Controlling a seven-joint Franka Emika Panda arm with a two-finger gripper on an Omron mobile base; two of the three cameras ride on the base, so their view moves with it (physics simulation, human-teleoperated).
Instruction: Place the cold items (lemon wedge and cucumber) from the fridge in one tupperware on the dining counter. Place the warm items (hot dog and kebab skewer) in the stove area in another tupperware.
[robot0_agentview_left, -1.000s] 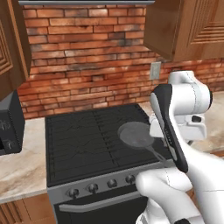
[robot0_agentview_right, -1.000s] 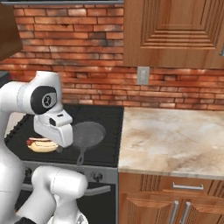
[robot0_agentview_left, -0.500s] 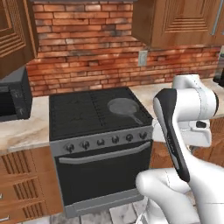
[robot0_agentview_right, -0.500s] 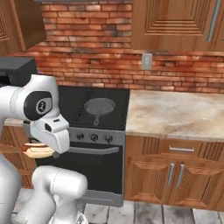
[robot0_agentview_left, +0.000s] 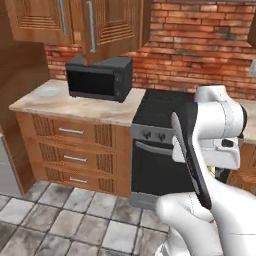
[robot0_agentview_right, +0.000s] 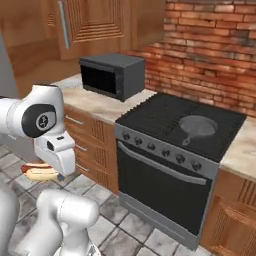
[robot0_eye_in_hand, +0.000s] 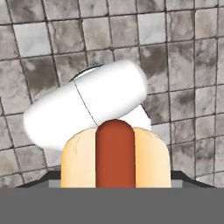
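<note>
Hot dog (robot0_eye_in_hand: 115, 155) sits clenched in the claw (robot0_agentview_right: 44, 172), bun between the fingers, held above the tiled floor (robot0_eye_in_hand: 183, 65).

A red brick wall (robot0_agentview_left: 200, 35) backs wooden cabinets (robot0_agentview_left: 70, 150), a black microwave (robot0_agentview_left: 100, 77) and grey floor tiles (robot0_agentview_left: 75, 220).

A microwave (robot0_agentview_right: 112, 75) sits on the counter (robot0_agentview_right: 102, 107) left of the stove area (robot0_agentview_right: 175, 165).
</note>
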